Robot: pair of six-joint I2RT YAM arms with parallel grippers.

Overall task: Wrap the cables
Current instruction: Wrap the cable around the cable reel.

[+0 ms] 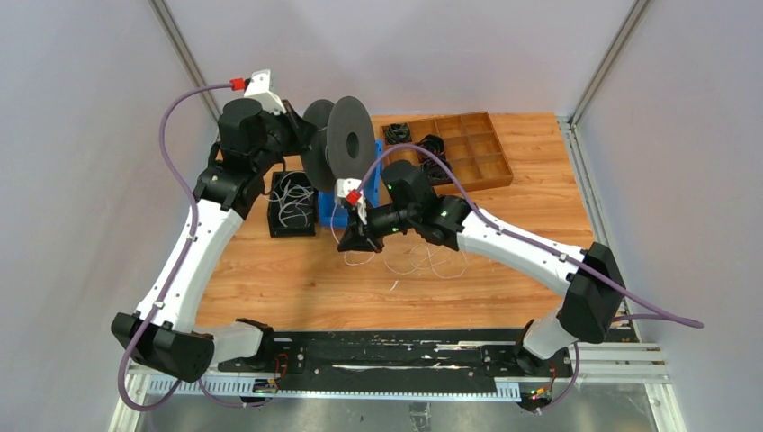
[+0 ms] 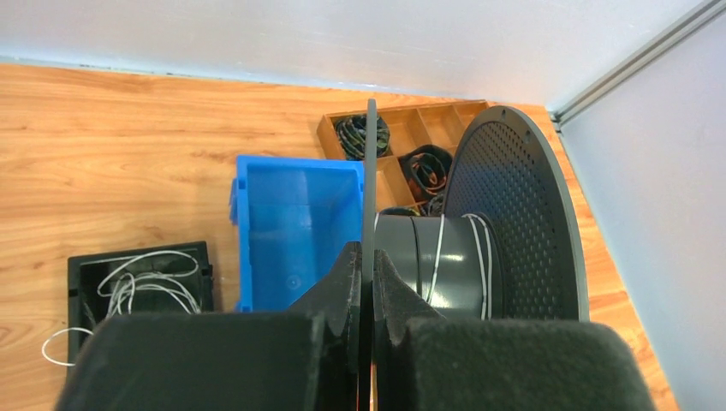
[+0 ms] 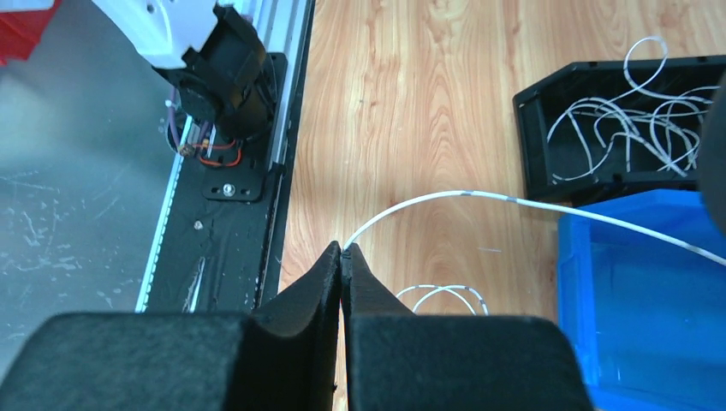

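Note:
A black spool (image 1: 346, 144) is held up in the air above the back of the table, with a few turns of thin whitish cable (image 2: 438, 253) around its grey hub. My left gripper (image 2: 366, 253) is shut on the edge of the spool's thin near flange (image 2: 371, 171). My right gripper (image 3: 342, 248) is shut on one cable (image 3: 479, 195) at its very tips. From there the strand arcs away to the right over the blue bin (image 3: 642, 291). In the top view the right gripper (image 1: 355, 238) hangs low just in front of the spool. Loose cable loops (image 1: 432, 261) lie on the wood beside it.
A black bin (image 1: 292, 202) holding more whitish wires sits left of the blue bin (image 1: 328, 211). A wooden compartment tray (image 1: 472, 148) with black cable coils stands at the back right. Grey walls enclose the table; a black rail (image 1: 396, 351) runs along the near edge.

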